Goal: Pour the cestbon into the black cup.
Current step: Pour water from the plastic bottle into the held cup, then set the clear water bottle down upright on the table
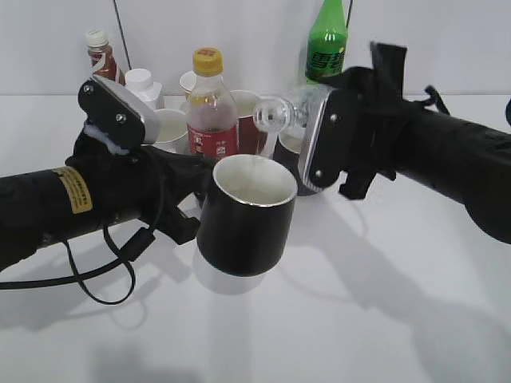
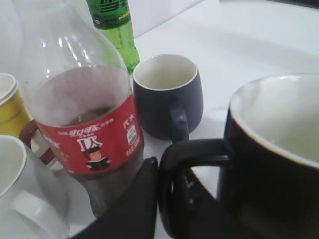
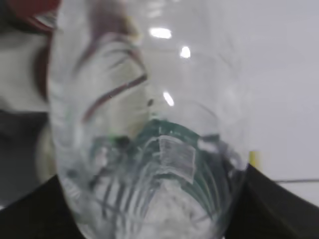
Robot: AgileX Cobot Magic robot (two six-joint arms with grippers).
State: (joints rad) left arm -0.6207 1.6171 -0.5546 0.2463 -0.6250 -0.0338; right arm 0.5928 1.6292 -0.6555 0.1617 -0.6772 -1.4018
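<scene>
The black cup (image 1: 243,215) is held off the table at the middle by my left gripper (image 1: 188,199), which is shut on its loop handle (image 2: 172,184); its white inside (image 2: 284,114) shows in the left wrist view. My right gripper (image 1: 319,148) is shut on the cestbon (image 1: 275,116), a clear bottle lying tilted almost flat, its mouth end pointing left above the cup's far rim. In the right wrist view the clear ribbed bottle with its dark green label band (image 3: 164,144) fills the frame between the fingers.
Behind the cup stand a red-labelled cola bottle (image 1: 212,108), a tall green soda bottle (image 1: 326,44), a matte dark mug (image 2: 167,97), white cups (image 1: 168,128), a yellow cup (image 2: 10,109) and a small brown bottle (image 1: 102,56). A black cable (image 1: 104,271) hangs under the left arm.
</scene>
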